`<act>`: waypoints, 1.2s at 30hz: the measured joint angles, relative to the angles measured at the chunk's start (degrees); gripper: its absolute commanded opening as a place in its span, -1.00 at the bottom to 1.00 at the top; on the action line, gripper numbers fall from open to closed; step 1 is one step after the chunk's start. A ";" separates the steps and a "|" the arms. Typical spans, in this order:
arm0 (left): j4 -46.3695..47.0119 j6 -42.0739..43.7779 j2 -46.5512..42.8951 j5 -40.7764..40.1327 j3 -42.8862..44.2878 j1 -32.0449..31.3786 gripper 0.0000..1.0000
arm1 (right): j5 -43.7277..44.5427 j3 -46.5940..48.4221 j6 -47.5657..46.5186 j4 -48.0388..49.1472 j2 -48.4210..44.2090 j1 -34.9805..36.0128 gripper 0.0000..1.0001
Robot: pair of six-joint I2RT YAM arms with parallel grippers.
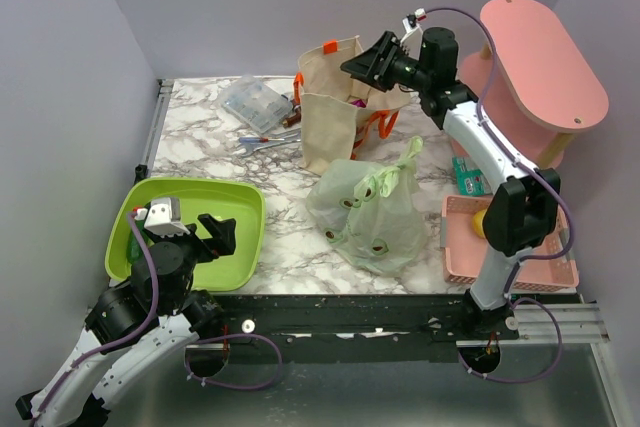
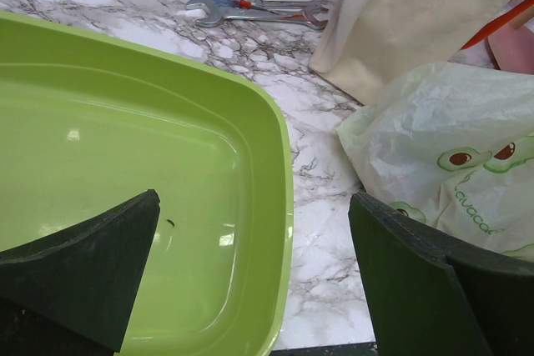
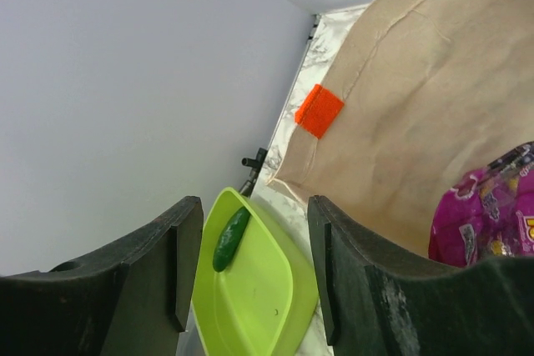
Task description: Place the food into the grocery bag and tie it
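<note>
The light green grocery bag (image 1: 368, 215) with avocado prints sits bulging on the marble table, its handles bunched and twisted together at the top (image 1: 398, 169). It also shows in the left wrist view (image 2: 450, 135). No sweet potato, grapes or strawberries show. A yellow round thing (image 1: 481, 221), maybe the lemon, lies in the pink basket, partly behind my right arm. My left gripper (image 1: 216, 231) (image 2: 254, 206) is open and empty over the right rim of the green tray. My right gripper (image 1: 366, 62) (image 3: 253, 206) is open and empty, raised above the beige tote.
The green tray (image 1: 240, 202) at the front left holds a green cucumber (image 3: 231, 239). The beige tote (image 1: 335, 112) with orange handles holds a pink packet (image 3: 484, 214). There are wrenches (image 1: 268, 143), a clear box (image 1: 256, 104), a pink basket (image 1: 462, 257) and a tall pink stand (image 1: 540, 57).
</note>
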 measured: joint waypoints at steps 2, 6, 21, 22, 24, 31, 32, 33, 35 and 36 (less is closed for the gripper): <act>0.00 0.00 0.00 0.00 0.02 0.00 0.96 | 0.35 0.00 -0.94 -1.99 -0.79 0.00 0.21; 0.00 0.00 0.00 0.00 0.00 0.00 0.96 | 2.08 0.00 -3.61 -6.62 -3.54 0.00 0.24; 0.00 0.00 0.00 0.02 0.00 0.00 0.97 | 13.55 -0.61 -13.81 -24.24 -18.05 0.00 0.27; 0.00 0.00 0.00 0.02 0.00 0.00 0.97 | 14.27 -0.94 -14.34 -25.03 -18.91 0.00 0.27; 0.00 0.00 0.00 0.02 0.00 0.00 0.97 | 15.72 -1.68 -15.45 -26.93 -20.50 0.00 0.28; 0.00 0.00 0.04 0.02 0.02 0.00 0.96 | 20.39 -4.26 -18.01 -33.55 -23.96 0.00 0.44; 0.00 0.00 0.04 0.02 0.00 0.00 0.96 | 21.14 -4.68 -18.34 -34.47 -24.26 0.00 0.46; 0.00 0.00 0.04 0.02 0.02 0.00 0.97 | 21.88 -4.98 -18.71 -35.47 -24.46 0.00 0.50; 0.00 0.00 0.04 0.02 0.02 0.00 0.96 | 23.67 -5.53 -19.12 -37.57 -24.74 0.00 0.55; 0.00 0.00 0.04 0.02 0.02 0.00 0.96 | 24.68 -5.86 -19.23 -38.42 -24.85 0.00 0.64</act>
